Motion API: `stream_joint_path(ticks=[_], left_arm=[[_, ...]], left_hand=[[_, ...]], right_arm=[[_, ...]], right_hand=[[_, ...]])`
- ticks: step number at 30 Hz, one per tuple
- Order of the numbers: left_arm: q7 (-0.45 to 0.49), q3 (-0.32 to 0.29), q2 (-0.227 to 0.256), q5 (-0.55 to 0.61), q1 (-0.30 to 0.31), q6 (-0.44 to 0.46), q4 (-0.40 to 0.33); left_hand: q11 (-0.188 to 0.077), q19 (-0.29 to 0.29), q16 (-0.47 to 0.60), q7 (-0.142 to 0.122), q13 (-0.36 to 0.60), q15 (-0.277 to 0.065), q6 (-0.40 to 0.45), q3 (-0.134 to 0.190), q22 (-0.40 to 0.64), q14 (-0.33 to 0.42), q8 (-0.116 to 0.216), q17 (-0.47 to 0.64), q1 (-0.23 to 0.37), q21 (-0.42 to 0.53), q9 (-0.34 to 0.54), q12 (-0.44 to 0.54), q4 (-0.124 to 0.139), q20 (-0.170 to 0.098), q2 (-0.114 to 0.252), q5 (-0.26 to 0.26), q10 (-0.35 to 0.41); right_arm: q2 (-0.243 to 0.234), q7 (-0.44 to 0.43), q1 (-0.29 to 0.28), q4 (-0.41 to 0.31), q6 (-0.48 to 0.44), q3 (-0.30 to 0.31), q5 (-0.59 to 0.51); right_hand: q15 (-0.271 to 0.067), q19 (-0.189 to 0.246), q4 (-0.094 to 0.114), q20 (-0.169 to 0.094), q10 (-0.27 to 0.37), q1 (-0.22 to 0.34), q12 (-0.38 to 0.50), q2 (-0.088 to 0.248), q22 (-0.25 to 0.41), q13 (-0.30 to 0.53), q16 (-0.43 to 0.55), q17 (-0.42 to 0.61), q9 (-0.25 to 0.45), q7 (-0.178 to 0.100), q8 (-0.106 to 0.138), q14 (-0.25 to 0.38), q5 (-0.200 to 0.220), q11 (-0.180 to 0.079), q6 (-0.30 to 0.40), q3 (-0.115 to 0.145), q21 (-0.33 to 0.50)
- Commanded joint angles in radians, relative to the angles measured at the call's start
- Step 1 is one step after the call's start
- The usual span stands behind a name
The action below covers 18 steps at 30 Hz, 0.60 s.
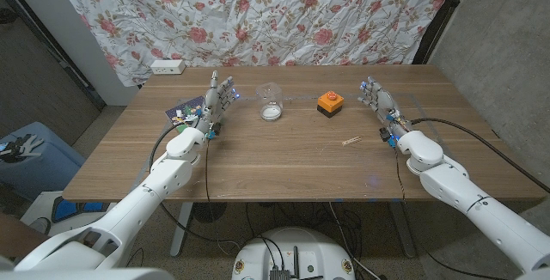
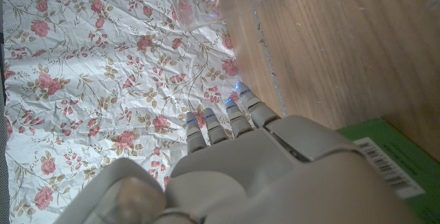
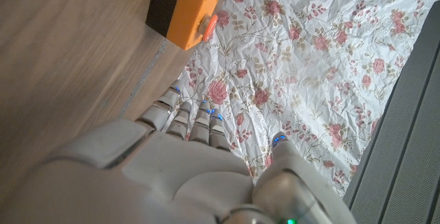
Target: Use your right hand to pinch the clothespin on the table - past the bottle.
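A small pale wooden clothespin (image 1: 351, 141) lies on the table (image 1: 275, 164), just in front of and to the left of my right hand (image 1: 379, 106). That hand is held level with its fingers forward and nothing in it, as the right wrist view (image 3: 172, 176) also shows. A clear plastic bottle (image 1: 271, 104) with a white cap stands mid-table at the back; it appears beyond my fingers in the left wrist view (image 2: 206, 1). My left hand (image 1: 215, 100) is held level left of the bottle, holding nothing (image 2: 275, 176).
An orange box with a red button (image 1: 329, 103) (image 3: 182, 11) sits between the bottle and my right hand. A green packet (image 1: 182, 113) (image 2: 392, 159) lies beside my left hand. A white power strip (image 1: 167, 66) sits at the back left corner, against the floral cloth (image 1: 284, 14).
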Motion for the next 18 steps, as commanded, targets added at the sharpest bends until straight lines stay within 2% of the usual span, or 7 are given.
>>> stream_joint_path(ticks=[1, 9, 18], left_arm=[[0.0, -0.002, 0.002, -0.001, 0.002, 0.001, -0.002], [0.0, -0.001, 0.001, -0.001, 0.002, 0.001, -0.002], [0.0, -0.001, 0.001, -0.001, 0.001, 0.001, -0.002]], left_hand=[[-0.006, 0.007, 0.005, -0.009, 0.002, -0.007, 0.0, 0.0, 0.002, 0.009, 0.006, 0.003, 0.003, 0.007, 0.005, 0.006, 0.006, 0.0, 0.008, 0.004, 0.003], [-0.006, 0.006, 0.005, -0.009, 0.002, -0.006, 0.0, 0.0, 0.002, 0.009, 0.006, 0.003, 0.003, 0.007, 0.005, 0.005, 0.006, -0.001, 0.008, 0.004, 0.001], [-0.007, 0.007, 0.005, -0.009, 0.002, -0.007, 0.0, 0.0, 0.002, 0.008, 0.006, 0.003, 0.003, 0.007, 0.005, 0.006, 0.006, -0.001, 0.008, 0.004, 0.002]], right_arm=[[-0.053, 0.034, 0.005, 0.04, 0.089, -0.012, -0.098], [-0.087, 0.06, -0.003, 0.067, 0.167, -0.018, -0.162], [-0.112, 0.093, 0.02, 0.125, 0.241, -0.037, -0.237]], right_hand=[[-0.006, 0.007, -0.005, -0.003, 0.008, 0.01, 0.008, -0.001, 0.003, 0.003, 0.005, 0.005, 0.003, -0.012, 0.007, 0.009, -0.005, -0.004, 0.009, 0.001, 0.008], [-0.009, 0.011, -0.009, -0.002, 0.014, 0.01, 0.009, -0.002, 0.003, 0.003, 0.007, 0.007, 0.003, -0.019, 0.007, 0.013, -0.009, -0.008, 0.012, 0.001, 0.009], [-0.013, -0.002, -0.02, 0.0, 0.008, 0.019, 0.007, 0.0, 0.004, 0.003, 0.006, 0.006, 0.003, -0.029, 0.004, 0.011, -0.012, -0.015, 0.009, 0.006, 0.005]])
